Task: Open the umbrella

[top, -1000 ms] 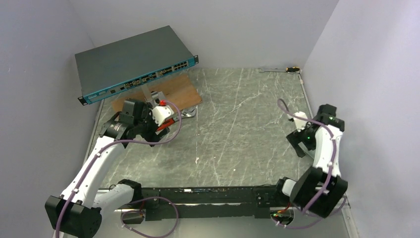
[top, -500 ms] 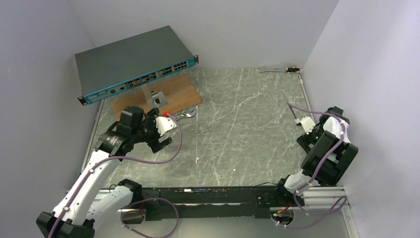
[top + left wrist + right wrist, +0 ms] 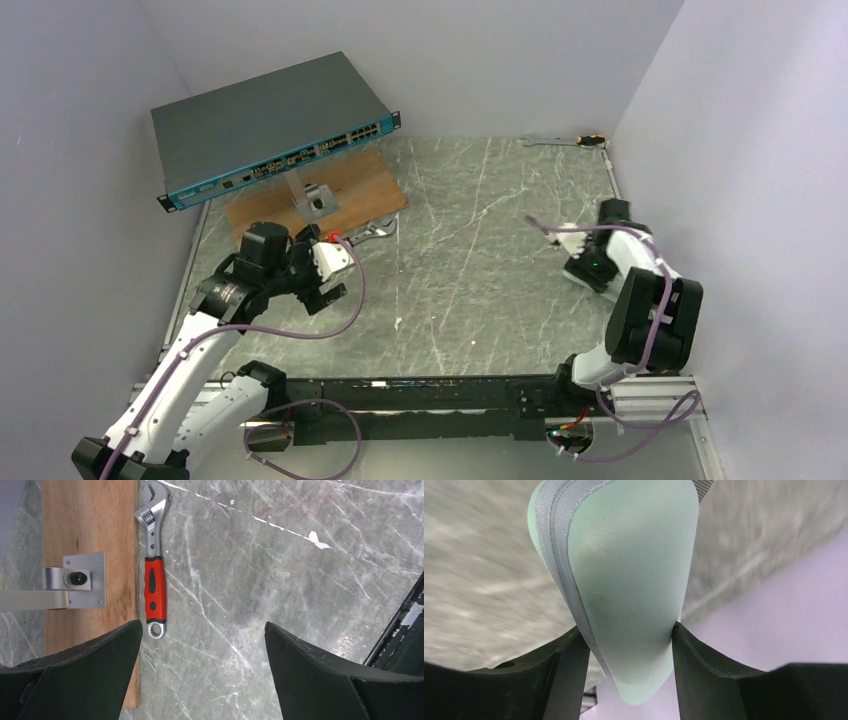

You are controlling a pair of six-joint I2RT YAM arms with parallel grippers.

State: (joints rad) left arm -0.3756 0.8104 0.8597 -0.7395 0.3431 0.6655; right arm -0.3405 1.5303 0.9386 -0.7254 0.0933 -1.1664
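- Umbrella: not visible in any view. No tan fabric, black shaft or cream handle shows, so its place cannot be told.
- Right gripper (image 3: 626,630): jaws closed partway on a pale mint sleeve (image 3: 624,570), with one finger against each side. The sleeve sticks out past the fingertips, and a grey stitched edge runs down its left side. It looks plump, so it probably holds something, but what is inside cannot be seen.
- Right gripper, position: at the right side of the table (image 3: 470,250), near the right wall, about midway between near and far.
- Left gripper (image 3: 202,627): jaws wide apart, holding nothing. It hovers above the left part of the table.
- Below the left gripper: a red-handled wrench (image 3: 155,587) lies alongside the edge of a wooden board (image 3: 90,530). Neither belongs to the task.
- Progress, as a judgement: opening has not begun in anything shown here. The only related item in hand is the sleeve.
- Remaining, as a judgement: check inside the sleeve, locate the umbrella, grip its handle, then extend the shaft and spread the canopy. That is essentially the whole task.
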